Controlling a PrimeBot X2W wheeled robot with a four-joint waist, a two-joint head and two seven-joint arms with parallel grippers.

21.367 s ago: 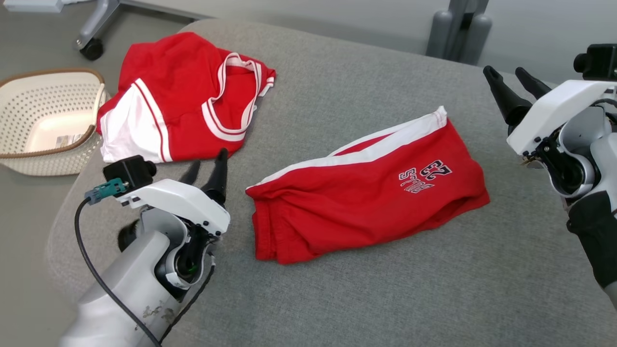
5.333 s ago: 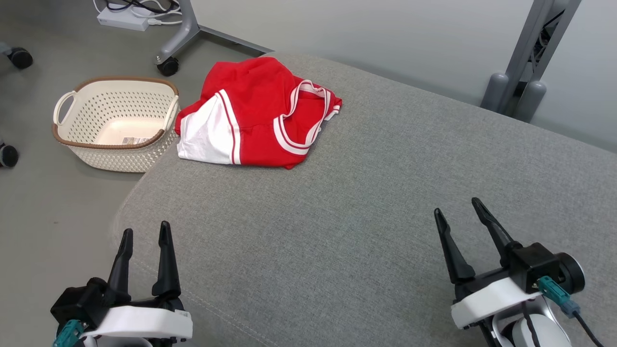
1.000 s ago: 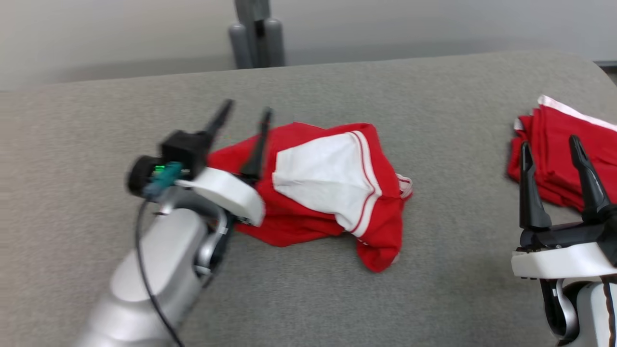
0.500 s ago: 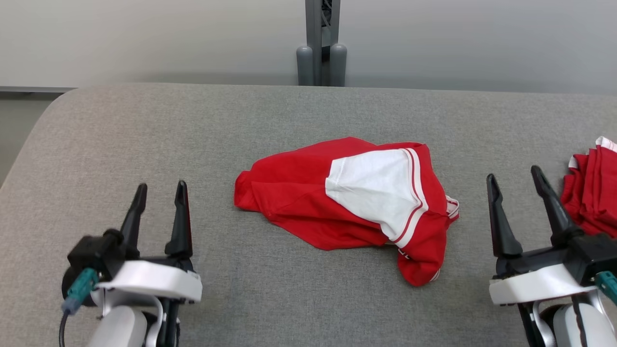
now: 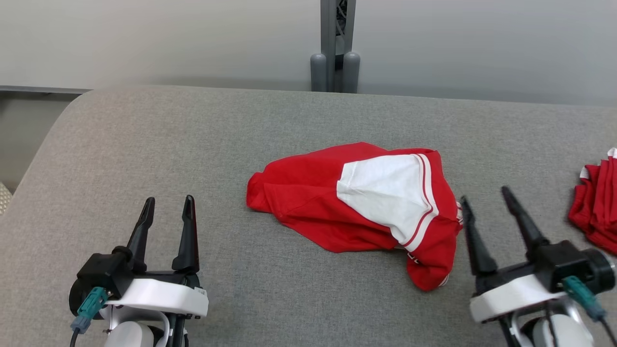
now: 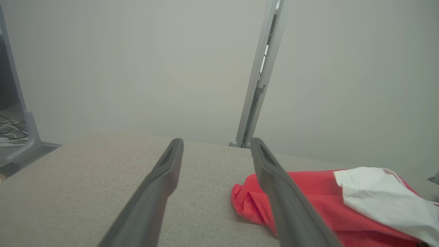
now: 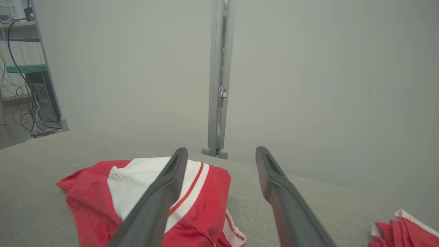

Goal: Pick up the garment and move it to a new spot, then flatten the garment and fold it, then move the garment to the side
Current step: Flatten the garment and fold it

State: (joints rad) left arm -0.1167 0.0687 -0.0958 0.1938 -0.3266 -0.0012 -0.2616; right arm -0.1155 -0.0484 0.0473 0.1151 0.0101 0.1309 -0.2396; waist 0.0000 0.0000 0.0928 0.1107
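Observation:
The garment (image 5: pixel 356 207) is a red jersey with a white panel and red-white trim. It lies crumpled in the middle of the grey cushion (image 5: pixel 193 144). It appears again in the left wrist view (image 6: pixel 343 202) and the right wrist view (image 7: pixel 144 192). My left gripper (image 5: pixel 168 205) is open at the lower left, well apart from the cloth. My right gripper (image 5: pixel 484 197) is open at the lower right, its left finger close beside the jersey's right end. Nothing sits between either pair of fingers (image 6: pixel 161 185).
Folded red shorts (image 5: pixel 595 212) lie at the cushion's right edge, also in the right wrist view (image 7: pixel 401 230). A grey post (image 5: pixel 335 46) stands behind the cushion against a pale wall. The cushion's left corner curves away to the floor (image 5: pixel 19 130).
My left arm has moved only a little at the lower left, clear of the jersey. The camera has swung, shifting the scene slightly right. The right gripper has edged left, toward the jersey.

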